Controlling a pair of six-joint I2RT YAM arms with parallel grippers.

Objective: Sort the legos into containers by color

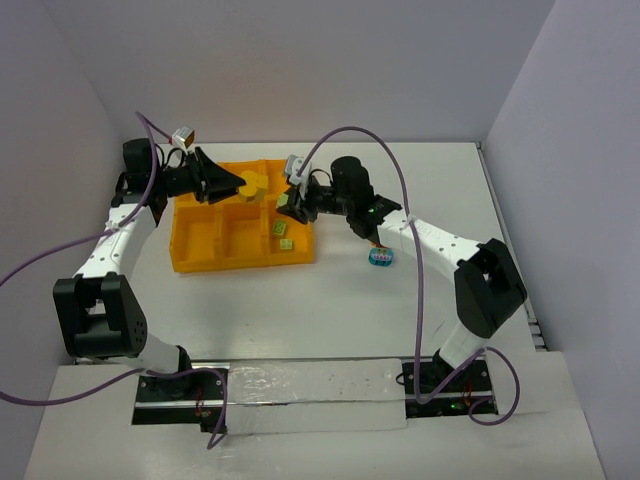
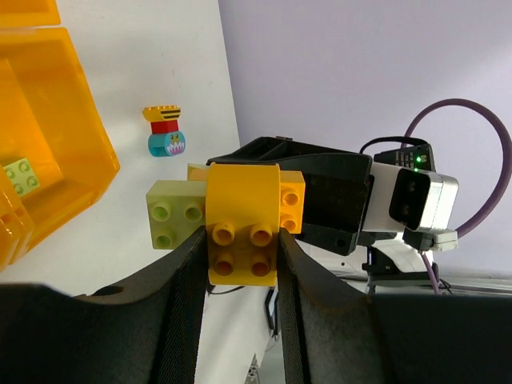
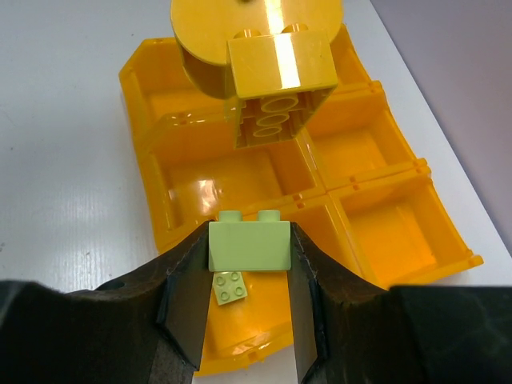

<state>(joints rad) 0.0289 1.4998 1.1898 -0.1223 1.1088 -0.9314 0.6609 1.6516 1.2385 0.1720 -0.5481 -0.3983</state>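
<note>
Currently my left gripper (image 2: 240, 256) is pinched hard on a yellow brick (image 2: 244, 232), a dark finger (image 2: 188, 296) flat against each side and the studs turned toward the wrist camera; seen from above, it hangs over the far row of the tray (image 1: 195, 255); my right gripper (image 3: 249, 264) is narrowed onto a lime brick (image 3: 249, 244), pads pressed to both its sides, raised above the tray's right-hand column; the two held bricks sit just beside each other, and I cannot tell whether they touch; the tray is orange-yellow, six square compartments in a grid; its near-right compartment holds two small loose lime pieces (image 1: 285, 244); right of the tray, on the white table (image 1: 330, 320), lies a little stack (image 1: 380, 256), light blue at the near end, red, then yellow at the far end, apart from the tray.
</note>
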